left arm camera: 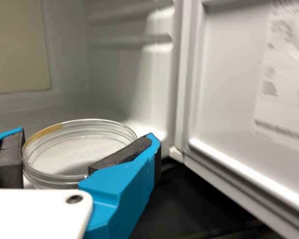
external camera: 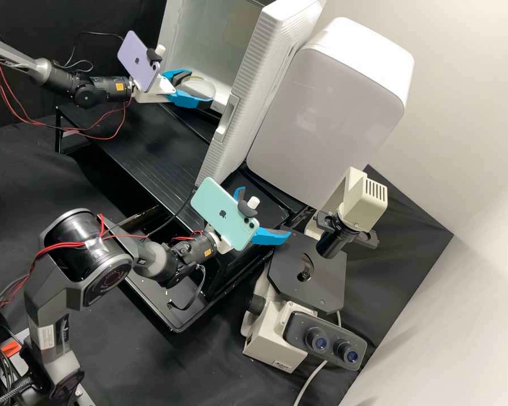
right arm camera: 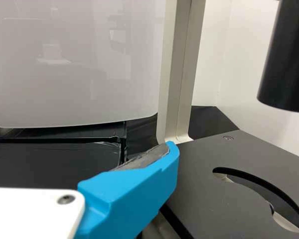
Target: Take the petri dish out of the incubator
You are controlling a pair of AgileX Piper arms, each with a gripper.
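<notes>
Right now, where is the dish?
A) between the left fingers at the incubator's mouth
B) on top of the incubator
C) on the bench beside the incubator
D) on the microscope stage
A: the left wrist view shows the dish held between the left fingers, at the mouth of the open incubator.

I work in a laboratory: a white incubator (external camera: 209,39) stands open at twelve o'clock on my black bench (external camera: 147,152), and at five o'clock sits a microscope (external camera: 307,276) with twin eyepieces (external camera: 333,345), before plain white walls (external camera: 468,169).
</notes>
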